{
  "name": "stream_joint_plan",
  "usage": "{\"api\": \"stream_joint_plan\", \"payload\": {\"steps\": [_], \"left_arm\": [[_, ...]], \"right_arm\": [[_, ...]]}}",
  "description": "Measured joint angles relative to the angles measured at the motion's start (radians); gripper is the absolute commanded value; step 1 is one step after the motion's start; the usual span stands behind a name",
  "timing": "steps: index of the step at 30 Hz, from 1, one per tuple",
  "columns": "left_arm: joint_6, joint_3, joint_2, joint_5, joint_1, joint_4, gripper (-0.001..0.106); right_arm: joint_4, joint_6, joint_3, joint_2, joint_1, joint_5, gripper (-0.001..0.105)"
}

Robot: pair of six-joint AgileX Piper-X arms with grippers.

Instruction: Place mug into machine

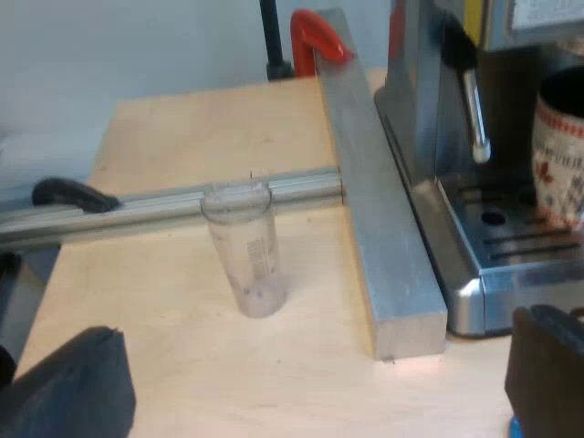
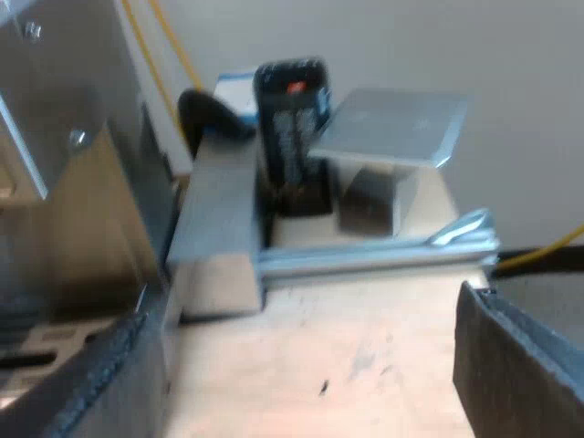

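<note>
**Placement looks complete**

The mug [image 1: 561,151] appears to stand on the drip tray [image 1: 502,245] of the espresso machine [image 1: 420,91], at its front, where coffee would fall. The left gripper [image 1: 315,365], beside the machine near the measuring glass [image 1: 246,251] on the bench [image 1: 182,146], has its fingers [image 1: 73,388] wide and empty. The right gripper [image 2: 301,365], alongside the machine, is the same, probably because nothing needs carrying.

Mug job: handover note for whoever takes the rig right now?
Left gripper: open, empty, over the table near the glass.
Right gripper: open, empty, beside the machine.
Mug: at the machine's front on the drip tray, by the steam wand; no gripper on it.
Done: mug looks placed.
Left: confirm it sits flat, as I cannot see its whole base.
</note>
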Motion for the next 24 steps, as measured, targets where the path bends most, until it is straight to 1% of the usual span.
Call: {"api": "stream_joint_plan", "payload": {"steps": [3,4,5,6,7,9,14,24], "left_arm": [[-0.016,0.022,0.0,0.0,0.0,0.0,0.084],[-0.046,0.05,0.0,0.019,0.0,0.001,0.084],[-0.048,0.054,0.0,0.027,0.0,0.002,0.084],[-0.049,0.069,0.0,0.044,0.0,-0.002,0.084],[-0.049,0.083,0.0,0.053,0.0,-0.007,0.084],[-0.044,0.091,0.0,0.057,0.0,-0.006,0.084],[-0.044,0.091,0.0,0.06,0.0,-0.009,0.084],[-0.044,0.091,0.0,0.06,0.0,-0.014,0.084]], "right_arm": [[0.002,0.0,0.024,0.0,0.0,-0.008,0.067],[0.002,0.0,0.026,0.0,0.0,-0.008,0.067],[0.002,0.0,0.031,0.0,0.0,-0.008,0.067],[0.016,0.0,0.067,0.0,0.0,-0.02,0.067],[0.031,0.0,0.08,0.0,0.0,-0.021,0.067],[0.043,0.0,0.087,0.0,0.0,-0.021,0.067],[0.089,0.0,0.113,0.0,0.0,-0.021,0.067],[0.089,0.0,0.114,0.0,0.0,-0.021,0.067]]}}
